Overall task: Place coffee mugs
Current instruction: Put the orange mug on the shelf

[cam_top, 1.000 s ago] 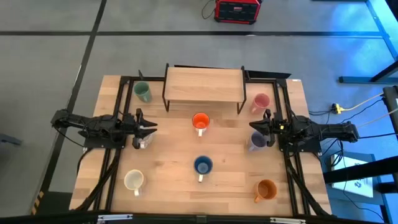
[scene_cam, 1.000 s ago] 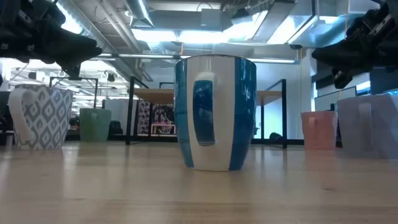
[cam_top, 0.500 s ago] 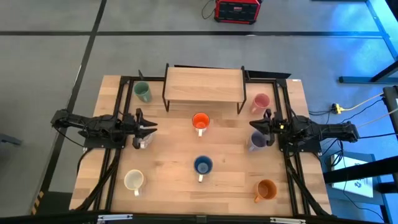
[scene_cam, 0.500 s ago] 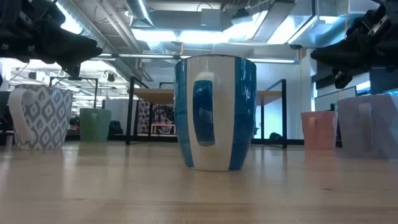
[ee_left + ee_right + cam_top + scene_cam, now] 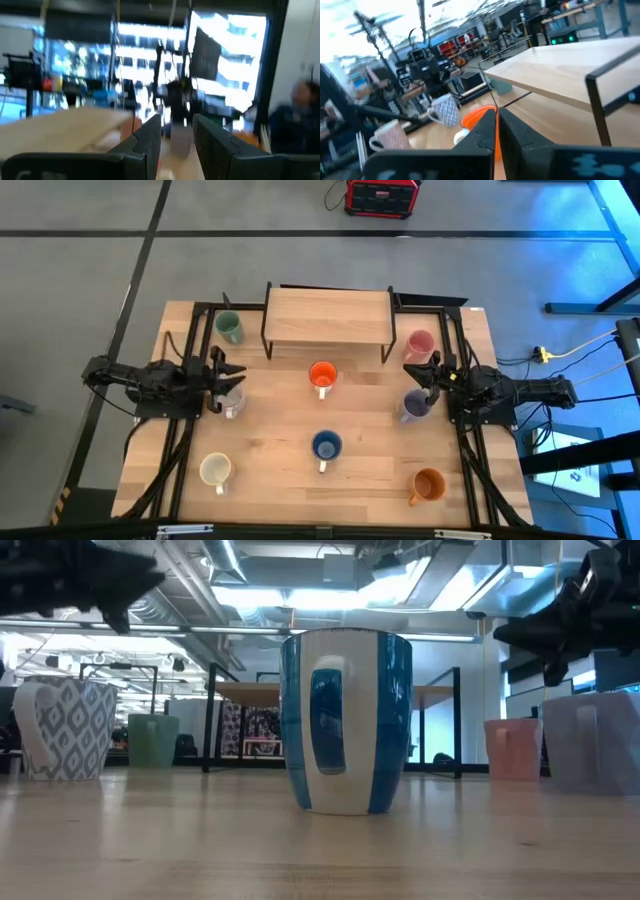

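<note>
With both grippers' fingers empty, left gripper (image 5: 226, 372) slightly parted, right gripper (image 5: 420, 372) nearly closed, open them wide before descending onto the patterned white ceramic mug (image 5: 233, 400) and lavender ceramic mug (image 5: 415, 404).

Legible text: none. Red power unit (image 5: 381, 196) on the floor beyond the table: its face carries no marking that can be read. Mugs on the table: colours and patterns only, no lettering. Room behind the table in low and wrist views: signage too blurred to make out.
</note>
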You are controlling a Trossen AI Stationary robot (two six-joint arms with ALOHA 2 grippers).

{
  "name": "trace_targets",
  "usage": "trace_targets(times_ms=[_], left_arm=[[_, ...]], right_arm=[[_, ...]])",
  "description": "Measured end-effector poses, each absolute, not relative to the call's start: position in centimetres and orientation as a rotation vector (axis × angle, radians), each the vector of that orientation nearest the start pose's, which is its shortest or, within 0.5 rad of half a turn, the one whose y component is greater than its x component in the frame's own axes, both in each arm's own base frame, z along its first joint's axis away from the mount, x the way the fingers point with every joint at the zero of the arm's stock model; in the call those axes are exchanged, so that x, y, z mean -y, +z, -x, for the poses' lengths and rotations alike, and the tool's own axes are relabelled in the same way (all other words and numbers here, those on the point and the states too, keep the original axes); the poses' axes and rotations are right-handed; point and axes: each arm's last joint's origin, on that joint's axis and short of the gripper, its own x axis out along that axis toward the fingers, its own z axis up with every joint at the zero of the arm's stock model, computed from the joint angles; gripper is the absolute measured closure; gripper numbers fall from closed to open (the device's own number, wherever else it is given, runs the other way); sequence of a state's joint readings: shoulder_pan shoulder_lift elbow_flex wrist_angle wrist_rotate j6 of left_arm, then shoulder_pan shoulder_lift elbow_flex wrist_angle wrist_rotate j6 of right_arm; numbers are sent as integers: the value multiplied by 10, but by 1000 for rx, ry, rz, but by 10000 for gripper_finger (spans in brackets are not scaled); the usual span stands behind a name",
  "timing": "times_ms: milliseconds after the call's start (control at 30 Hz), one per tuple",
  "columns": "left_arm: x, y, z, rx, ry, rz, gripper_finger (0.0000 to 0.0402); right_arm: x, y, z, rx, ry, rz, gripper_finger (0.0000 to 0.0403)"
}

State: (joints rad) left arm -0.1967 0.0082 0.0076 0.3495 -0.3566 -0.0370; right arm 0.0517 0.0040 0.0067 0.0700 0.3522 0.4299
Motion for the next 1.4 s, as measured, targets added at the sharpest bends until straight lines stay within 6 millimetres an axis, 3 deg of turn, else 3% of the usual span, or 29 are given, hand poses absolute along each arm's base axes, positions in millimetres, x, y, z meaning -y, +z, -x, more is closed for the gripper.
trace_targets(times_ms=[233, 333, 567, 767, 1067, 1400], left_arm=[[5, 217, -81, 552, 167, 215, 294], [1, 225, -76, 627, 235, 345, 294], [3, 254, -92, 490, 291, 296, 294], [9, 270, -131, 309, 349, 246, 294], [23, 271, -202, 97, 360, 255, 294], [28, 239, -273, -169, 298, 303, 294]], right_arm=[[5, 172, -96, 145, -293, -483, 395], [6, 173, -96, 159, -298, -487, 395], [6, 177, -95, 194, -283, -496, 395], [5, 177, -95, 191, -271, -488, 395], [4, 174, -96, 153, -254, -477, 395], [1, 172, -97, 108, -149, -471, 395]])
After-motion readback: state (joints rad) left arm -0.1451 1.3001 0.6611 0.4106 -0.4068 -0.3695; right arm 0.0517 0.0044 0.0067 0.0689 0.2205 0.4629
